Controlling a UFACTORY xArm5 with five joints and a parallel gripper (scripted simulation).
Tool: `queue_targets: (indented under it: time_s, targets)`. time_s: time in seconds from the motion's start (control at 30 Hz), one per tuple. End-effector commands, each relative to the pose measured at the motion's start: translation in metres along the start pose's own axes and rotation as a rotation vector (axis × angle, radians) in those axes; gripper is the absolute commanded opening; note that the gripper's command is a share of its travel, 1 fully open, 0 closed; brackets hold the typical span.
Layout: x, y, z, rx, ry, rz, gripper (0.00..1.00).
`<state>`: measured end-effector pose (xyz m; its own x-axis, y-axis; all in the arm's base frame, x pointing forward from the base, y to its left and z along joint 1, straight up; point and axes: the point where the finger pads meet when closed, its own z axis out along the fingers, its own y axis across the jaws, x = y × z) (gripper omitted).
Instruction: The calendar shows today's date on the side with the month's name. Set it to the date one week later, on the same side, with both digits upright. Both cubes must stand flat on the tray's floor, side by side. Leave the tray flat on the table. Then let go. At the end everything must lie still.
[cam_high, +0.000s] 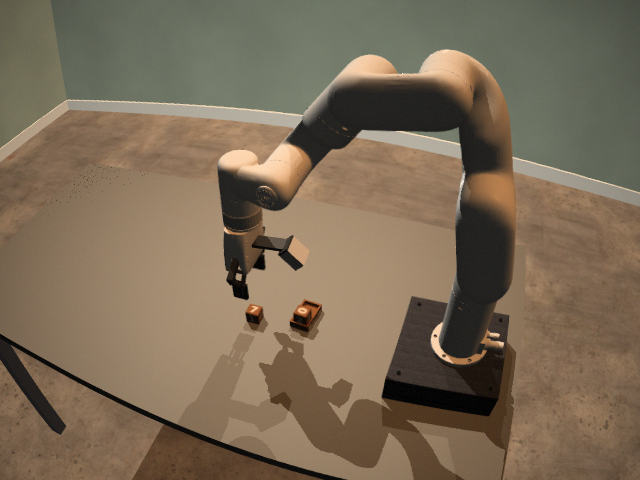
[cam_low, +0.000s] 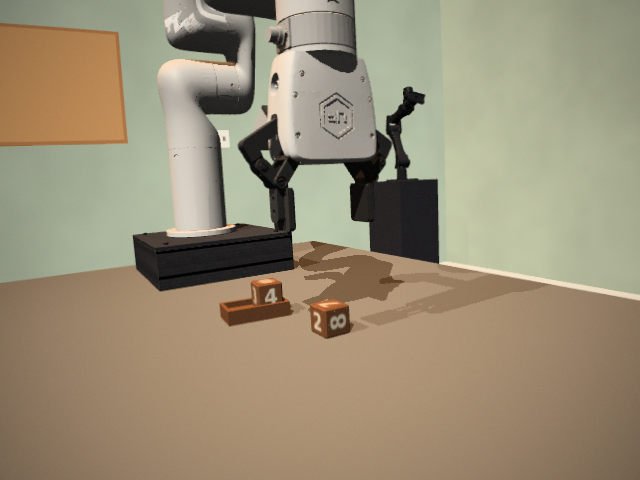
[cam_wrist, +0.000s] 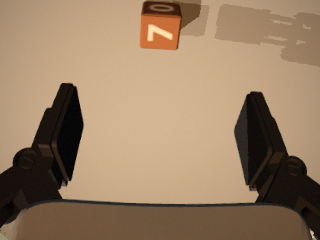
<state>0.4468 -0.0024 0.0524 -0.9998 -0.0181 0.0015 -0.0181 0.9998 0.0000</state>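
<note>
A small brown tray lies flat on the table; it also shows in the top view. One cube stands in the tray's right end, showing 1 and 4 on its sides and 0 on top. A second cube sits on the table outside the tray, to its right, showing 2 and a sideways 8; its top shows 7. My gripper hangs well above the table, open wide and empty. The loose cube lies below and ahead of the fingers.
The arm's black base stands behind the tray. A black pedestal with a camera stand is at the back right. The table's front edge curves near the lower left.
</note>
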Motion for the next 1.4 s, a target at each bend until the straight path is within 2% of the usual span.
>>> queue_targets:
  time_s: [0.0, 0.17, 0.43, 0.53, 0.6, 0.7, 1.0, 1.07, 1.13, 1.2, 1.37]
  targets:
    - [-0.002, 0.000, -0.001, 0.000, -0.004, -0.031, 1.00]
    - [-0.004, 0.000, -0.002, 0.000, -0.004, -0.158, 1.00]
    - [-0.009, -0.001, -0.002, 0.001, -0.004, -0.473, 1.00]
    - [-0.009, -0.001, -0.002, 0.001, -0.004, -0.489, 1.00]
    - [-0.011, -0.001, -0.003, 0.001, -0.004, -0.614, 1.00]
    - [-0.012, -0.001, -0.003, 0.001, -0.003, -0.681, 1.00]
    - [-0.018, -0.002, -0.003, 0.002, -0.003, -1.052, 1.00]
    - [-0.018, -0.002, -0.003, 0.002, -0.003, -1.052, 1.00]
    - [-0.020, -0.002, -0.004, 0.002, -0.003, -1.190, 1.00]
    - [-0.021, -0.003, -0.004, 0.002, -0.003, -1.214, 1.00]
    - [-0.024, -0.003, -0.004, 0.003, -0.003, -1.424, 1.00]
